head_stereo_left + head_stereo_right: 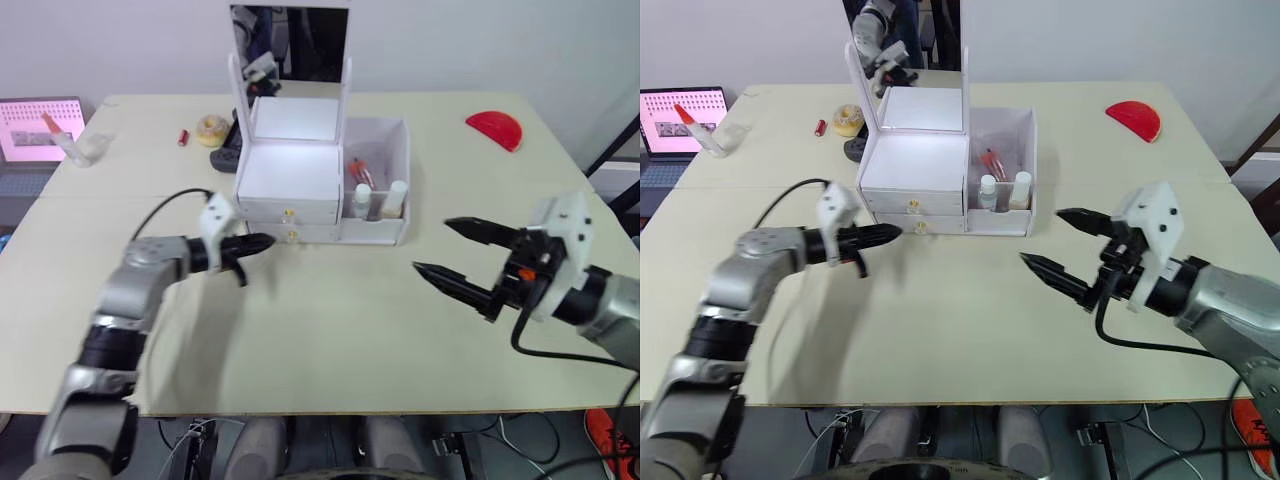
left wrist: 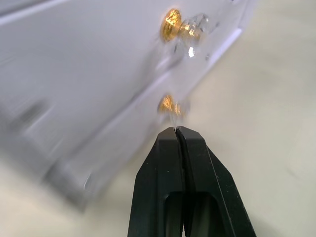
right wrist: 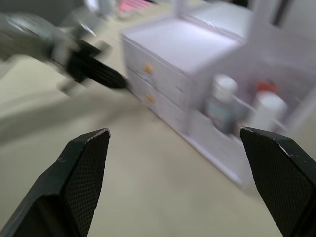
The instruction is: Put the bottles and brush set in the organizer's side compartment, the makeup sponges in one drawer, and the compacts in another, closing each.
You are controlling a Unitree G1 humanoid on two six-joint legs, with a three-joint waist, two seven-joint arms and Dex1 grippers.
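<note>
— Nearest the head camera, what do the two black-fingered grippers look like?
— At four o'clock, the right gripper (image 1: pixel 453 250) hovers over the beige table (image 1: pixel 330 340), fingers spread wide apart. At nine o'clock, the left gripper (image 1: pixel 262 242) has its fingers pressed together, tips just before the lower gold knob (image 2: pixel 168 104).
— And the white plastic organizer with the upright mirror (image 1: pixel 290 185)?
— At twelve o'clock, both gold-knobbed drawers (image 1: pixel 288 222) pushed in.
— The side compartment?
— That tall white bin (image 1: pixel 378 180) on the organizer's three o'clock side holds two white-capped bottles (image 1: pixel 380 200) and the orange-tipped brush set (image 1: pixel 362 172).
— Anything else?
— Red semicircular piece (image 1: pixel 495 128) at one o'clock.
</note>
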